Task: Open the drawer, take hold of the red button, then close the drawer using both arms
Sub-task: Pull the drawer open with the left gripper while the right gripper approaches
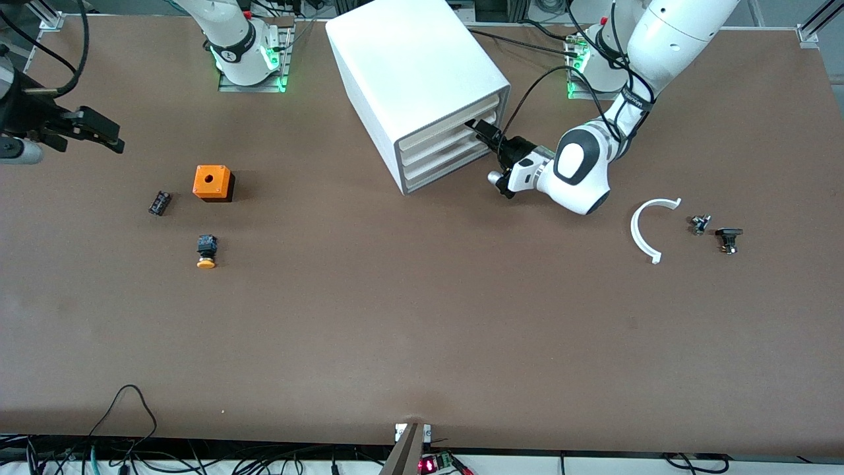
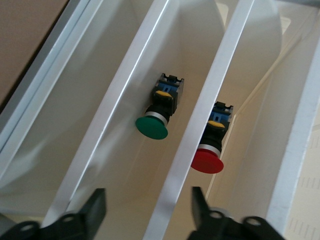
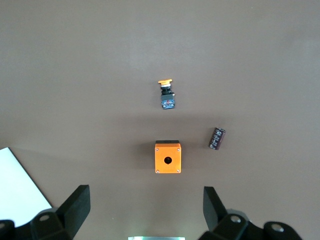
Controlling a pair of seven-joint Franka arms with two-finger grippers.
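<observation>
Black fingers spread, the right gripper (image 1: 99,132) moves over the table's right-arm end, while the left gripper (image 1: 476,126), fingers apart astride a drawer (image 2: 195,125) lip, may slip off before reaching the red button (image 2: 210,150) inside.

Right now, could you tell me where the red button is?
In the left wrist view, the red button lies inside a cabinet drawer, one level from the green button.
</observation>
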